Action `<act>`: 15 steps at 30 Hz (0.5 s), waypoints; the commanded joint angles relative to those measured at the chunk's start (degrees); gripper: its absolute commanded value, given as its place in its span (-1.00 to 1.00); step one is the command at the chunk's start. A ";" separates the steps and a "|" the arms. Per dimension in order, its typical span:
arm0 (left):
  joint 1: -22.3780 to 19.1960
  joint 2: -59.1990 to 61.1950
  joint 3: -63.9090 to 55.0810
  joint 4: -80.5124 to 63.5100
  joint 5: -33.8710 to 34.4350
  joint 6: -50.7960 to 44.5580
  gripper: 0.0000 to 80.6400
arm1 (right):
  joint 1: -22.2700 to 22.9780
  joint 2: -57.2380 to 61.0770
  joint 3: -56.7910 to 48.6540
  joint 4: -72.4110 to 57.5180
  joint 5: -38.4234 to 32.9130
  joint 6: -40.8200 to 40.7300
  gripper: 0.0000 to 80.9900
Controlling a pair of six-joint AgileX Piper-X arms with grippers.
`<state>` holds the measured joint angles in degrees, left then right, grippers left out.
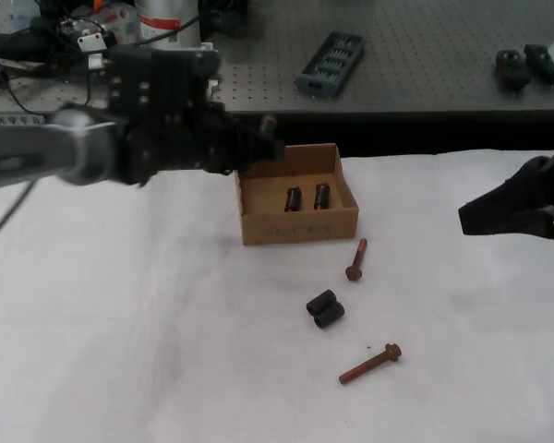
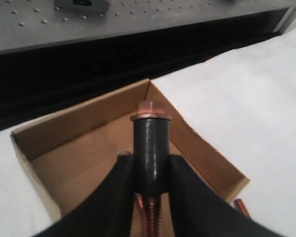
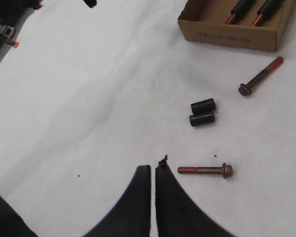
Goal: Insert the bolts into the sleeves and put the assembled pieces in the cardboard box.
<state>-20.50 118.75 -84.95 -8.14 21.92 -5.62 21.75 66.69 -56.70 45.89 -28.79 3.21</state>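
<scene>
Left arm [image 1: 65, 157] lies stretched in from the left edge of the high view, forearm about level. The left jaws sit over the rear left corner of the open brown cardboard box [image 1: 300, 224]. They are clenched on a black cylindrical sleeve [image 2: 150, 148], gripped round its near half. A copper-coloured hex-head bolt [image 2: 150, 109] is seated in it, head flush on the far end, and the threaded shank shows out of the near end between the fingers. This held piece hangs above the box's open top (the wrist view shows the box floor behind it), apart from the walls. Two assembled pieces [image 1: 293, 198] [image 1: 321, 196] lie side by side on the box floor, toward the front. Right arm [image 1: 535, 198] sits at the right edge of the high view, well apart from the box, pointing inward over the white cloth [image 1: 120, 323] that covers the desk. The right jaws are closed tip to tip with nothing between them. In front of the box two loose black sleeves [image 1: 320, 302] [image 1: 330, 315] lie touching. One loose copper bolt [image 1: 356, 259] lies between them and the box. A second loose bolt [image 1: 370, 364] lies nearer the camera, well apart from the right jaws' tips.
</scene>
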 commanded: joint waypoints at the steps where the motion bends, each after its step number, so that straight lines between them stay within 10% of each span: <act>1: -0.03 6.64 -10.17 6.44 1.56 1.85 -0.98 | -0.35 -0.74 -0.08 -0.09 1.30 -0.75 -0.93; 5: -0.03 11.55 -16.29 11.97 1.54 1.85 -0.93 | -0.35 -0.74 -0.08 -0.48 1.30 -0.75 -0.93; 11: -0.03 12.73 -17.62 13.32 1.01 1.85 -0.06 | -0.35 -0.74 -0.08 -0.45 1.30 -2.04 -0.93; 15: -0.03 12.58 -17.62 13.60 0.74 0.96 0.06 | -0.35 -0.74 -0.08 -0.45 1.30 -2.04 -0.93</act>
<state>-20.50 131.95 -101.92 5.42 22.95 -4.44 21.75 66.69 -56.70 45.78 -27.61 1.89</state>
